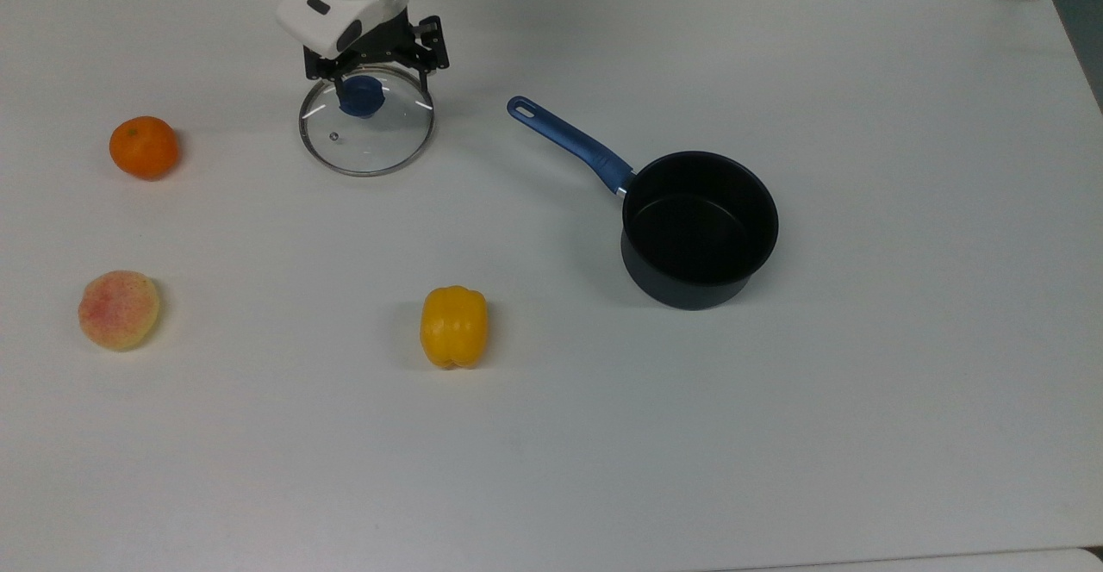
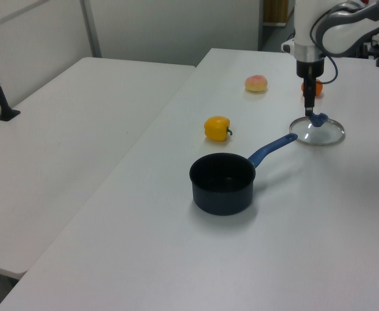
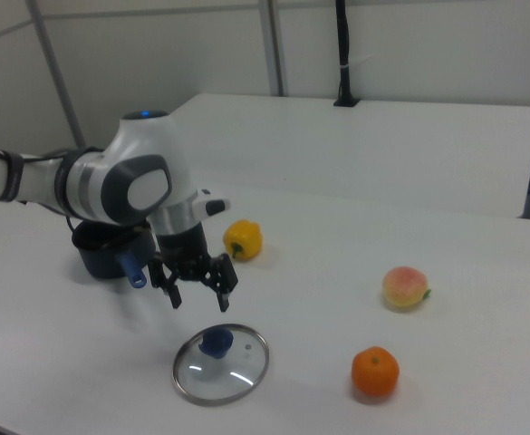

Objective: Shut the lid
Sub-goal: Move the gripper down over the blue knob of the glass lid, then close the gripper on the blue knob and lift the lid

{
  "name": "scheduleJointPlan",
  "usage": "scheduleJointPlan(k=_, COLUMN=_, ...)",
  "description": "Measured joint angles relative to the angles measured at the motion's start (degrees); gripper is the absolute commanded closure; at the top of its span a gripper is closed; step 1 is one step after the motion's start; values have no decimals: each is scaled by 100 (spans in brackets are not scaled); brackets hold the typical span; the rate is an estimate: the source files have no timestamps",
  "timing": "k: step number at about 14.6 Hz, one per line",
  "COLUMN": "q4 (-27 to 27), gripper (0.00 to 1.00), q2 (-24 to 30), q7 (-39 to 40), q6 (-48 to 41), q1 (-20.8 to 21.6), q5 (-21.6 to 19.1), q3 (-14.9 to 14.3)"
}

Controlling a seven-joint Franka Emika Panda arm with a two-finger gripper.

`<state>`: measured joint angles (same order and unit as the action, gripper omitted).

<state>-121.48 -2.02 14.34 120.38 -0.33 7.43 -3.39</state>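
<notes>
With the lid (image 1: 366, 120) lying flat on the table in the top view's upper left, well apart from the saucepan (image 1: 700, 227), the gripper (image 1: 379, 68), jaws wide and empty, should centre on the blue knob (image 1: 361, 95) before descending

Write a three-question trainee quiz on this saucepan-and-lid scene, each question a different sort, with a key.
1. True or false: the lid already sits on the saucepan.
2. In the top view, the gripper is over which thing? A) the yellow pepper B) the lid's blue knob C) the orange
3. Fill in: the gripper's fingers are ____, one on each side of the knob.

Key: 1 false, the lid lies flat on the table, apart from the saucepan; 2 B; 3 open.
</notes>
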Motion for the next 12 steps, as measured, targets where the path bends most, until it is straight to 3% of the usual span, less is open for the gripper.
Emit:
scheduleJointPlan(k=6, q4=-660, gripper=0, q2=-20, q7=0, q6=640, q1=-90, q5=355, q3=-27)
scheduleJointPlan(k=12, q4=-701, gripper=0, q2=-48, q7=3, q6=737, q1=-233, q5=669, q3=-32)
